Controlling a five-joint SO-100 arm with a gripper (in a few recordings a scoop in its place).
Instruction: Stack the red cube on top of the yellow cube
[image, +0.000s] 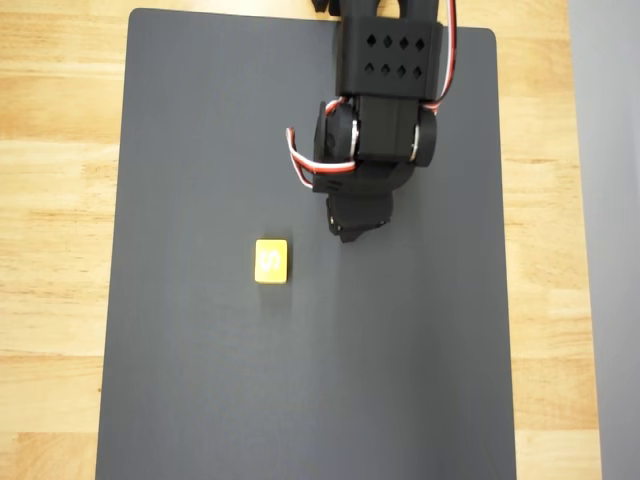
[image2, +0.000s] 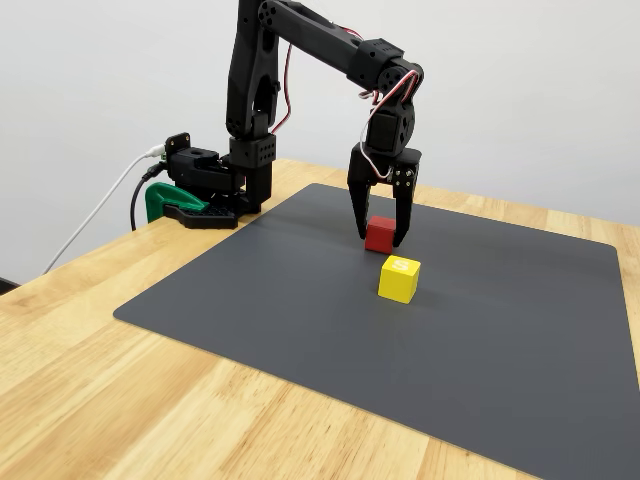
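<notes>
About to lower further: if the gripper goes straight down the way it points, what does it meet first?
The red cube, already between the fingers of the gripper; below that, the mat.

Yellow cube (image: 271, 261) near the claw (image: 352, 228); apart.

The black arm rose from its base, bent forward at the elbow, and its wrist turned straight down. The gripper (image2: 380, 235) pointed vertically toward the surface, its two fingers (image2: 357, 205) spread apart, one on either side of the red cube (image2: 379, 234), tips near the surface.
</notes>
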